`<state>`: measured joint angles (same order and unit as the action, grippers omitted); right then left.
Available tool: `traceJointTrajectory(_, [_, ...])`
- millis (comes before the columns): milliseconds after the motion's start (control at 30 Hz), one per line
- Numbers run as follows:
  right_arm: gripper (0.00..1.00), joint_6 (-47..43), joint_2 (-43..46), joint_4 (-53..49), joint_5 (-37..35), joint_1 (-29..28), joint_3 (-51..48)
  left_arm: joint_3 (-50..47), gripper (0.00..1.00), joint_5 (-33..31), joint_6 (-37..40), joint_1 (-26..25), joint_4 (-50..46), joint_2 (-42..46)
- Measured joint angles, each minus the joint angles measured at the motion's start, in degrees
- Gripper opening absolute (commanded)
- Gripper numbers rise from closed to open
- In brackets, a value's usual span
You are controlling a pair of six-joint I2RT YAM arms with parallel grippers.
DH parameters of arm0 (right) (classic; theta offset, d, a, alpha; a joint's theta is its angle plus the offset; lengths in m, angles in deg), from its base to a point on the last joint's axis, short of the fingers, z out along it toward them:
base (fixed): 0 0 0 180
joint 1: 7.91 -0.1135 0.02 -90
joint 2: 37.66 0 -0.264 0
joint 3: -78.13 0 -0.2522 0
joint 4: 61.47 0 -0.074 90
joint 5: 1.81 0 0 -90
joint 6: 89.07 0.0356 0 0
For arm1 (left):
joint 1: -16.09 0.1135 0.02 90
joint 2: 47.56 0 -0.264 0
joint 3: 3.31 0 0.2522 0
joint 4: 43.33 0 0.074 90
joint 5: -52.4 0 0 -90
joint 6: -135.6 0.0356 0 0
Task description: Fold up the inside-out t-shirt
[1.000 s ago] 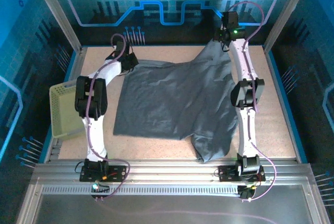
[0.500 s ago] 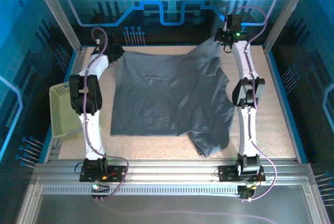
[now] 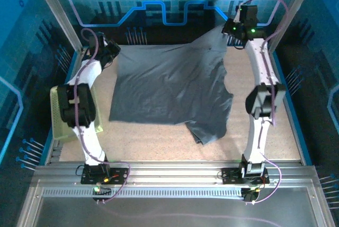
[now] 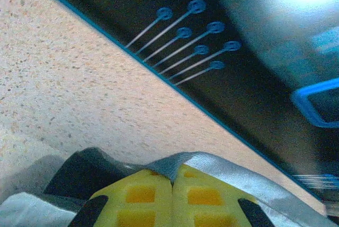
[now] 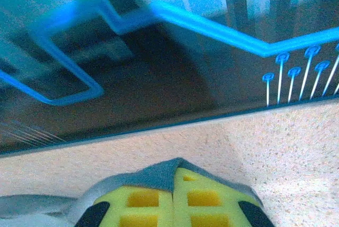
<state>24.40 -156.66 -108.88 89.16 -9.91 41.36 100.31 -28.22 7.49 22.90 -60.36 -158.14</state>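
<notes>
- left gripper (image 4: 172, 182) pinched shut on t-shirt (image 3: 169, 92) edge, table (image 3: 153, 142) far-left corner
- right gripper (image 5: 174, 182) pinched shut on t-shirt edge, table far-right corner
- t-shirt spread over table middle, rumpled toward near edge
- no fold made yet, looks like flattening only

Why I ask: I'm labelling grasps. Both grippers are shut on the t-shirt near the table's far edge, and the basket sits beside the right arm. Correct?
No. The top external view shows the basket beside the left arm, not the right. The left gripper and right gripper are indeed shut on the t-shirt near the far edge.
</notes>
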Motion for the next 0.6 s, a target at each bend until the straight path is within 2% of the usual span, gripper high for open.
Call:
traceJointTrajectory(133, [0.0, -1.22, 20.96, 4.85, -1.62, -0.28, -13.03, -7.98, 0.0, 0.81, -0.98, 0.0, 3.93, 16.31])
traceJointTrajectory(367, [0.0, -4.22, 51.17, 8.81, -2.56, -0.22, -26.64, -20.31, 0.0, 2.47, -1.03, 0.0, 9.97, 46.86])
traceJointTrajectory(467, [0.0, -5.18, 60.54, 7.3, -2.64, -0.24, -29.44, -23.41, 0.0, 2.73, -0.98, 0.0, 9.49, 57.24])
traceJointTrajectory(600, [0.0, -6.51, 68.59, 4.13, -2.64, -0.24, -27.02, -24.04, 0.0, 2.6, -0.79, 0.0, 6.88, 67.84])
